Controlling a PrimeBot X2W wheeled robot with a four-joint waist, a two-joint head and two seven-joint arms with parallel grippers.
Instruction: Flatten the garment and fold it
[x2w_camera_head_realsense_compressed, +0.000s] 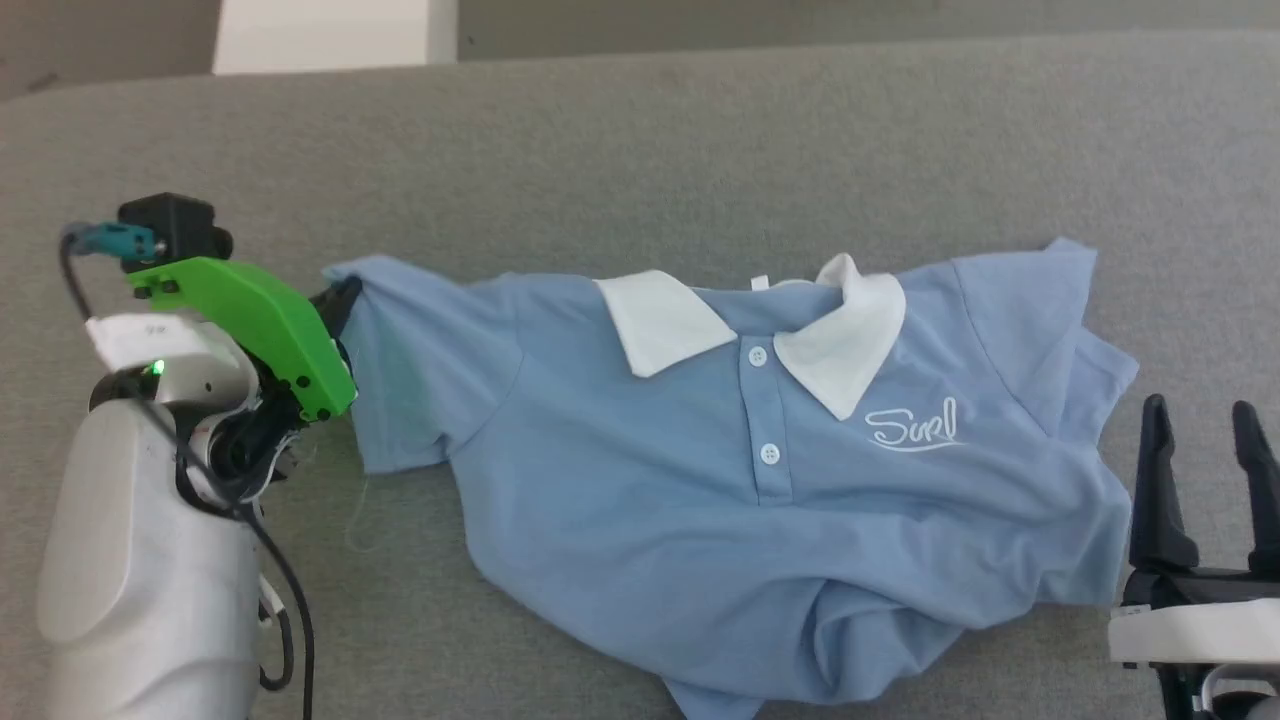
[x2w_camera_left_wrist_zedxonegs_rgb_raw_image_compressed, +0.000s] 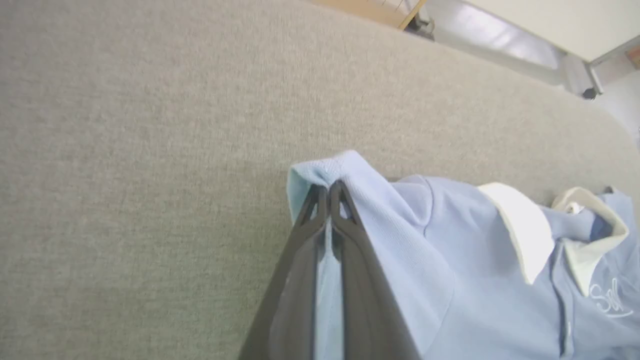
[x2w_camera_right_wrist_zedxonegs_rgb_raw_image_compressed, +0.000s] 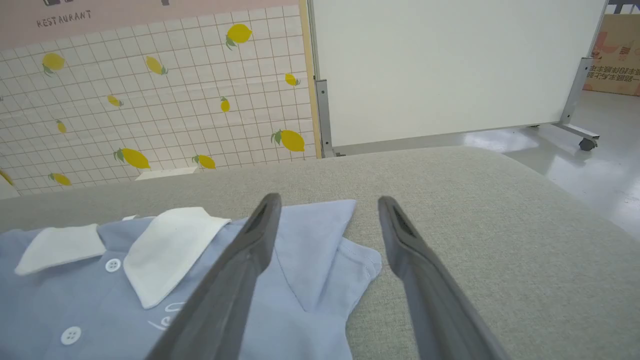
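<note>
On the grey woven fabric surface (x2w_camera_head_realsense_compressed: 700, 130) I see the light blue short-sleeved knit polo shirt (x2w_camera_head_realsense_compressed: 640, 520) lying front side up, collar toward the far edge and lower body rumpled along its near edge. White collar flaps (x2w_camera_head_realsense_compressed: 660, 318) lie spread to either side of the buttoned placket. The white cursive chest logo (x2w_camera_head_realsense_compressed: 915, 428) sits just below the flap on my right.

Left gripper (x2w_camera_left_wrist_zedxonegs_rgb_raw_image_compressed: 330, 189): my two dark fingers are pressed together on the cuff edge of the sleeve at my left, with blue cloth pinched between them and the sleeve extending sideways.

Right gripper (x2w_camera_head_realsense_compressed: 1200, 408): fingers spread wide, holding nothing, beside the crumpled sleeve at my right. From the right wrist camera one finger hangs over that sleeve, the other over bare grey surface.

Beyond the surface stand a lemon-patterned tiled wall (x2w_camera_right_wrist_zedxonegs_rgb_raw_image_compressed: 150, 115) and a white wheeled panel (x2w_camera_right_wrist_zedxonegs_rgb_raw_image_compressed: 450, 65).
</note>
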